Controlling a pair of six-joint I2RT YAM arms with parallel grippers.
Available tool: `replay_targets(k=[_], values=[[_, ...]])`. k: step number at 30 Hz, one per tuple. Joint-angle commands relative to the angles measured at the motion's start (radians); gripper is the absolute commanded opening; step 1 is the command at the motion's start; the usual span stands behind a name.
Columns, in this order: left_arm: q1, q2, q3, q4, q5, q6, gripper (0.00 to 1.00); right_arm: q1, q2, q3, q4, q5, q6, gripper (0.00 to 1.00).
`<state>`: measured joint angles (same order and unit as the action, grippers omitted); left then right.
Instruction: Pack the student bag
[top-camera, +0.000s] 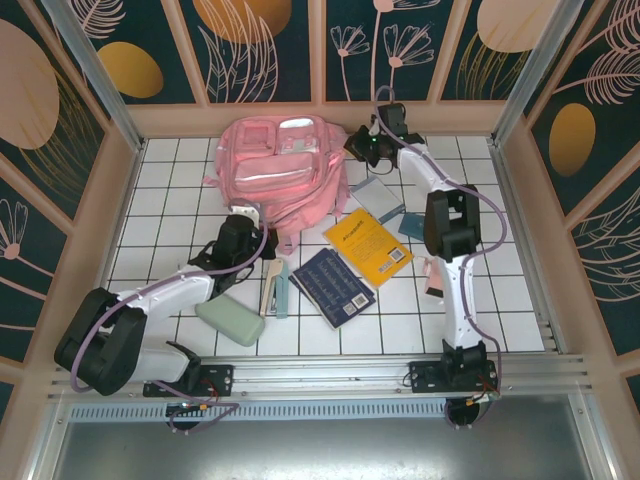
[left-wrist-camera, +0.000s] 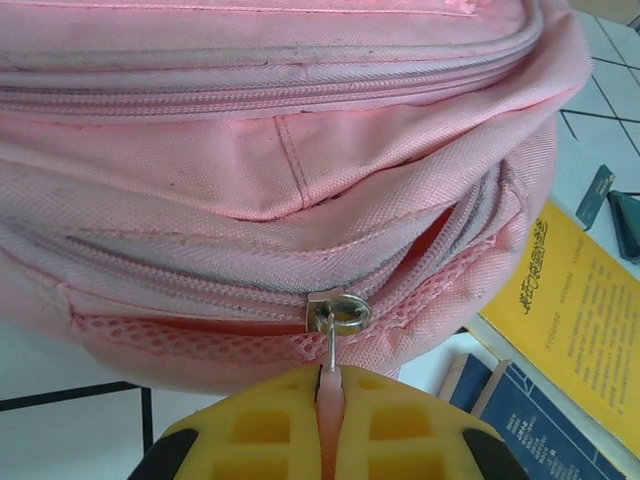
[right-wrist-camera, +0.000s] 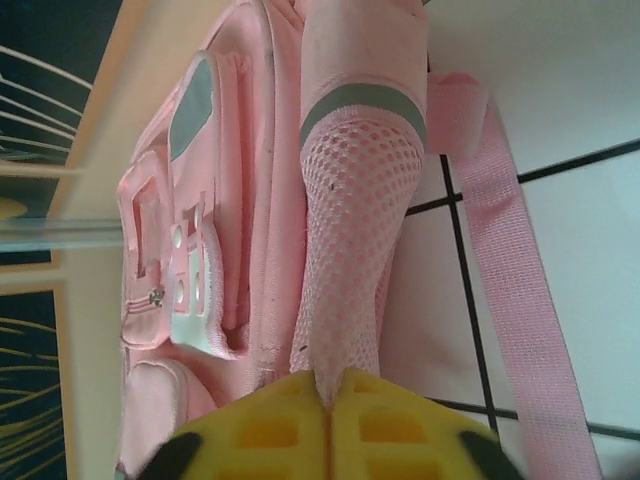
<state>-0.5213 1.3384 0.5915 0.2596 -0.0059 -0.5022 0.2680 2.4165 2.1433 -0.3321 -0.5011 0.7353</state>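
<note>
The student bag (top-camera: 285, 165) is a large pink backpack lying at the back of the white tiled table. My left gripper (top-camera: 245, 215) is at the bag's near edge. In the left wrist view its yellow fingers (left-wrist-camera: 330, 385) are shut on the pink pull tab hanging from the metal zip slider (left-wrist-camera: 340, 312), and the zip (left-wrist-camera: 470, 225) gapes a little to the right of the slider. My right gripper (top-camera: 358, 145) is at the bag's right side. Its fingers (right-wrist-camera: 328, 390) are opening at the pink mesh side pocket (right-wrist-camera: 355, 240), beside a pink strap (right-wrist-camera: 520, 300).
To the right of and in front of the bag lie a yellow book (top-camera: 367, 246), a dark blue book (top-camera: 333, 286), a grey booklet (top-camera: 378, 196), a pale green case (top-camera: 230, 322) and a stapler-like item (top-camera: 276, 290). Wooden walls close in the table on three sides.
</note>
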Motion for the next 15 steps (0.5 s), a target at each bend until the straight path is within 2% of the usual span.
replay_targets(k=[1, 2, 4, 6, 9, 11, 13, 15], values=[[0.009, -0.026, 0.031, -0.081, 0.038, 0.001, 0.00, -0.025, 0.033, 0.147, -0.004, 0.026, -0.082, 0.44], [0.009, -0.022, 0.044, -0.081, 0.051, -0.001, 0.00, -0.017, 0.021, 0.150, -0.028, 0.048, -0.107, 0.53], [0.009, -0.005, 0.076, -0.077, 0.094, -0.001, 0.00, -0.004, -0.044, 0.093, -0.062, 0.120, -0.145, 0.62], [0.009, 0.004, 0.098, -0.061, 0.134, -0.004, 0.00, 0.003, -0.140, -0.011, -0.071, 0.204, -0.156, 0.65], [0.009, 0.008, 0.119, -0.024, 0.174, -0.010, 0.00, 0.019, -0.311, -0.216, -0.051, 0.309, -0.094, 0.63], [0.009, 0.016, 0.143, -0.013, 0.202, -0.009, 0.00, 0.027, -0.416, -0.353, -0.023, 0.278, -0.014, 0.61], [0.009, 0.024, 0.169, 0.000, 0.250, -0.011, 0.00, 0.034, -0.527, -0.536, 0.076, 0.143, 0.071, 0.59], [0.009, 0.033, 0.192, 0.004, 0.277, -0.015, 0.00, 0.060, -0.618, -0.682, 0.165, 0.073, 0.135, 0.62]])
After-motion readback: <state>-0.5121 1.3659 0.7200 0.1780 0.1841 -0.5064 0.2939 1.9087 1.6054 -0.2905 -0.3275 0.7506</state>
